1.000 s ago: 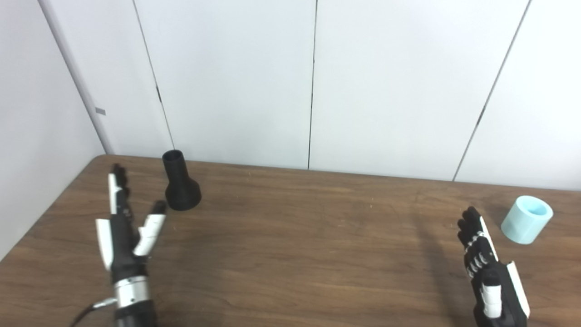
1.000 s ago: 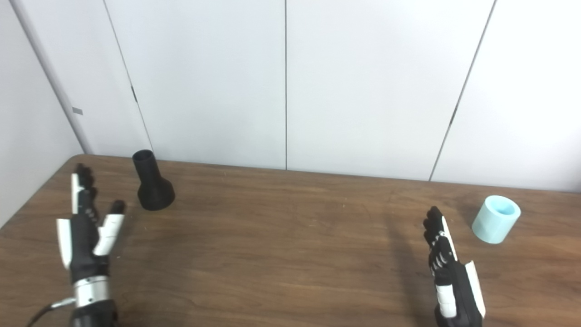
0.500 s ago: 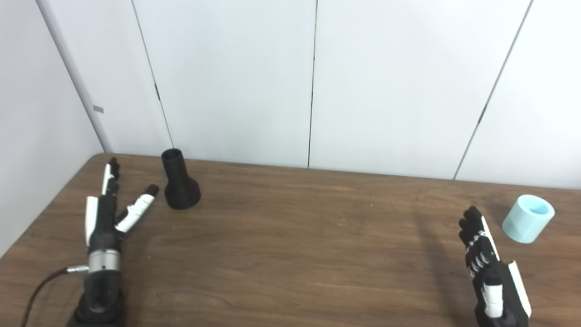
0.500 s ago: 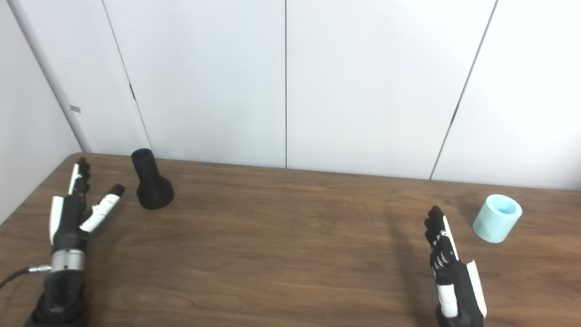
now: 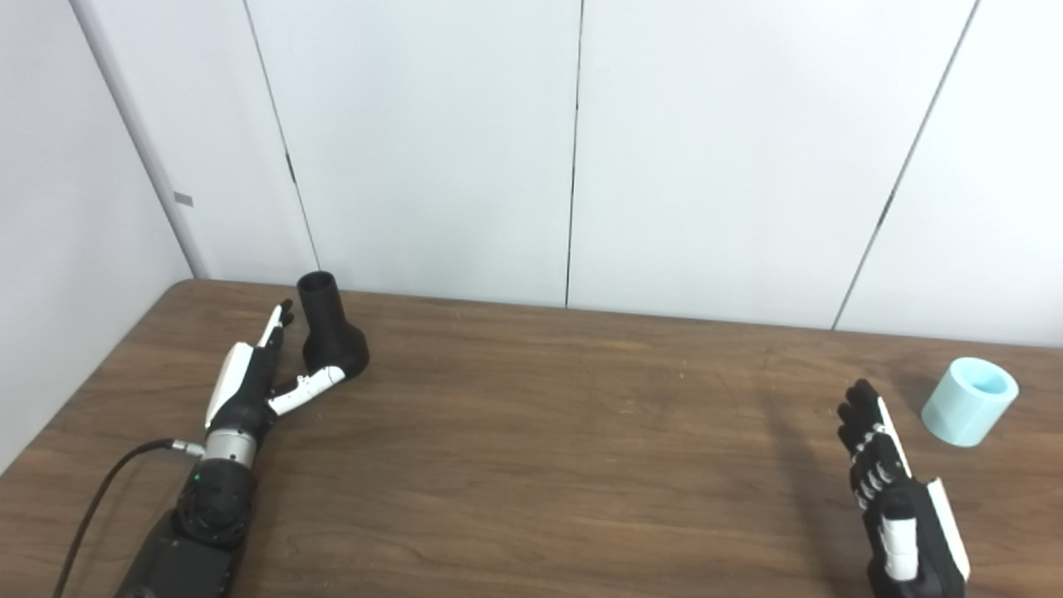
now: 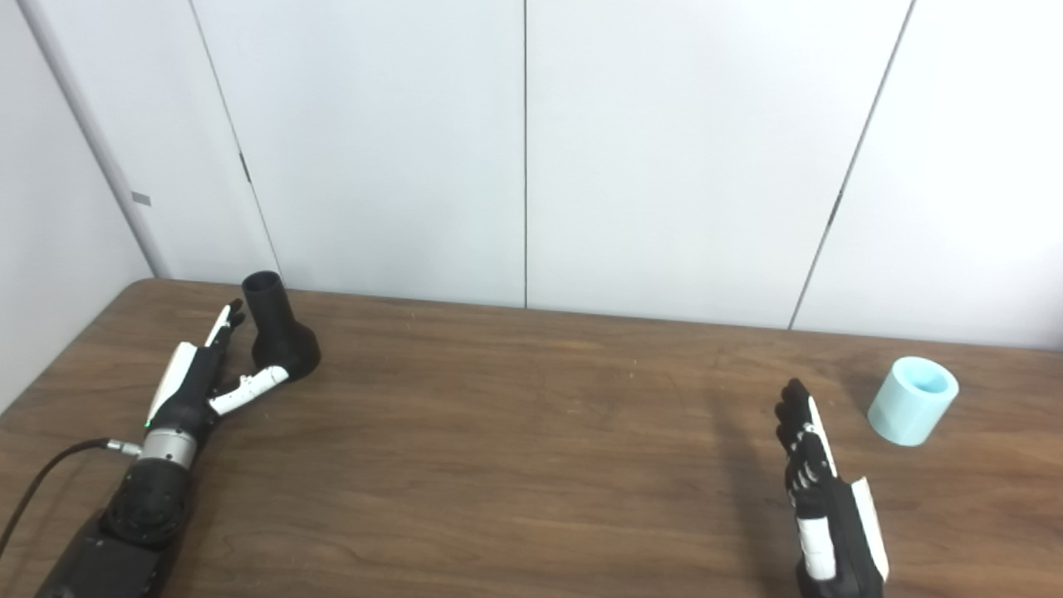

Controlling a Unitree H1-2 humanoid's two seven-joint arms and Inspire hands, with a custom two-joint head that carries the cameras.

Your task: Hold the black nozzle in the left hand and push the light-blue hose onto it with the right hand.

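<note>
Desk [image 5: 531, 465]: wood, white panels behind.
Nozzle [image 5: 330, 336]: looks stiff; you grip its neck.
L hand [image 5: 253, 378]: spread, empty, beside it.
R hand [image 5: 884, 473]: empty, fingers apart.
Hose [image 5: 969, 402]: untouched.

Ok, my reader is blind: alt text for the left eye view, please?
The open left hand reaches around the upright black nozzle at the far left of a wooden table. The right hand waits open, short of a light-blue hose piece at the far right.

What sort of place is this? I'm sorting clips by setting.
Probably a lab or test room: a bare wooden table against plain white wall panels, holding only a black nozzle and a light-blue hose piece.
</note>
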